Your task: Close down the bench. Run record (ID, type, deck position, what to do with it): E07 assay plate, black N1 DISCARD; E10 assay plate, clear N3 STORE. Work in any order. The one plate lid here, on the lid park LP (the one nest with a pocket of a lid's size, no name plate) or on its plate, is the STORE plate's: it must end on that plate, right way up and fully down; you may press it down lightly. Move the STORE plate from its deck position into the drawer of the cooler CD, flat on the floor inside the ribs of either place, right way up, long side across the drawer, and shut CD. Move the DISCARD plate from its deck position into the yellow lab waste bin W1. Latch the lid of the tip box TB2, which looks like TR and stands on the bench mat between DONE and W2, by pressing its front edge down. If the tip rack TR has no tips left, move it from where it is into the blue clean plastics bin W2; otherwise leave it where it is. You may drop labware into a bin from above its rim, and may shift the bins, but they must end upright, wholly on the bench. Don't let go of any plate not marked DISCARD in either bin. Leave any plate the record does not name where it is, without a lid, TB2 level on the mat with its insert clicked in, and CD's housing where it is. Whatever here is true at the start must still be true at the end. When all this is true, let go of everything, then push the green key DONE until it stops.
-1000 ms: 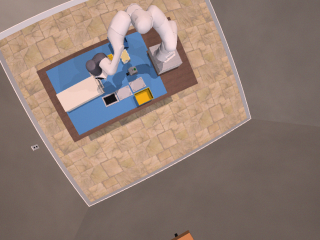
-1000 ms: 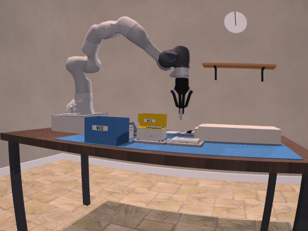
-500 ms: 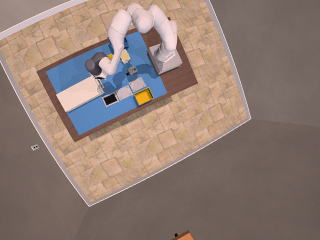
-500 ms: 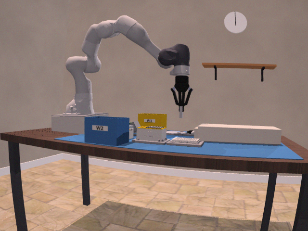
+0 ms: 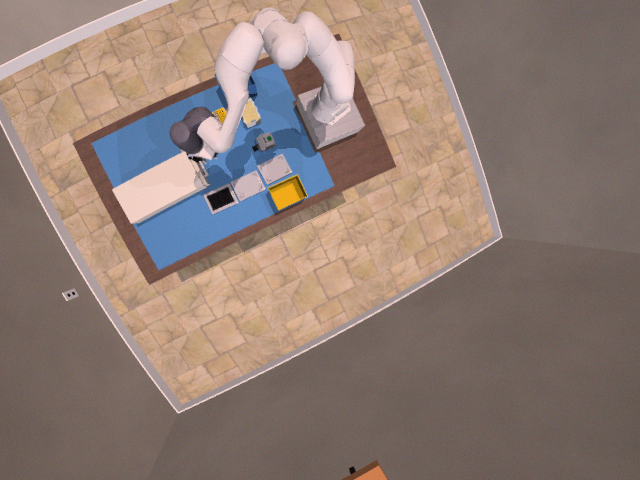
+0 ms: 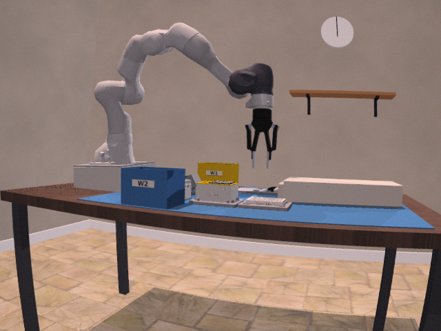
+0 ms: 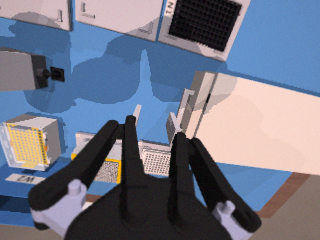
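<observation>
The black plate [image 5: 221, 198] lies flat in its holder left of and a little above the middle of the top view, long side running lower left to upper right, parallel to the near long edge of the bench [image 5: 361, 155]. Two pale holders follow it in a row toward the upper right: the nearer one [image 5: 248, 184], then another [image 5: 274, 168]; what each holds cannot be told. The yellow bin [image 5: 287, 193] sits at the right end of that row, close to the bench's front edge. The long white cooler [image 5: 155, 187] lies left of the black plate, its long axis along the bench, its end face with a handle [image 7: 187, 102] turned toward the plate. In the side view the blue bin [image 6: 152, 187] marked W2 stands at the left of the blue mat [image 6: 338, 215], with a tip box [image 6: 217, 192] beside it and a low clear plate [image 6: 265, 201] to the right of that. The green key [image 5: 266, 140] sits behind the holders.

The mat at the lower left of the top view is broad and bare of labware.

The arm arches up from its pedestal and reaches down, wrist vertical. The fingers [image 6: 260, 163] point straight down, partly open and gripping nothing, hanging well above the bench by the cooler's handle end.
</observation>
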Robot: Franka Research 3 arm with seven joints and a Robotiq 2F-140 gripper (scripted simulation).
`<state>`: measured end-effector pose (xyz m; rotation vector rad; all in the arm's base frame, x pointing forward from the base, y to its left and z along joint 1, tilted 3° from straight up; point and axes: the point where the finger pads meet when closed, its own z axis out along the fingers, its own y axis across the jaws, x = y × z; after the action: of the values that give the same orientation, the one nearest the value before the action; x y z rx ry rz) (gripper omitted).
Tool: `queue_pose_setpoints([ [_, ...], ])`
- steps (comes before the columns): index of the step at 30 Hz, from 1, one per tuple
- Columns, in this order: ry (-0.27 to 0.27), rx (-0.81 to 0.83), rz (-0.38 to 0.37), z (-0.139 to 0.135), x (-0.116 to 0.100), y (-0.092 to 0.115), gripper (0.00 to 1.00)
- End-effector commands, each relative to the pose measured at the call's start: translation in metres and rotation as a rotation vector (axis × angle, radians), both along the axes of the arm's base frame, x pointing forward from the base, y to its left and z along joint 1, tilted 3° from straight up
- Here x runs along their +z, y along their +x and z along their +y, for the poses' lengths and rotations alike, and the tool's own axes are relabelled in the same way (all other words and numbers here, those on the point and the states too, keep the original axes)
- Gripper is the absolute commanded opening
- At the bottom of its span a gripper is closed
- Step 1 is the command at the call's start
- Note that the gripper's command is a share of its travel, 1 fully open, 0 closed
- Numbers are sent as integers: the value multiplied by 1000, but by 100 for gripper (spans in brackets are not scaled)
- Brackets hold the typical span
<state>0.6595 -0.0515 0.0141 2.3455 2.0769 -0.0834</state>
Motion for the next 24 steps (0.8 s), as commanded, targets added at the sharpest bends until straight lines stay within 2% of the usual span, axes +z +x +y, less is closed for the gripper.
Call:
queue_pose_setpoints([
  [1, -2, -174, -3, 17, 0, 4, 66],
  [3, -4, -241, -6, 24, 1, 8, 66],
  [5, -4, -241, -6, 24, 1, 8, 66],
  [16, -18, -605, -20, 64, 2, 27, 66],
  [20, -22, -718, -25, 78, 2, 33, 66],
  [22, -22, -718, -25, 78, 2, 33, 66],
  [24, -25, -807, -28, 85, 3, 37, 66],
])
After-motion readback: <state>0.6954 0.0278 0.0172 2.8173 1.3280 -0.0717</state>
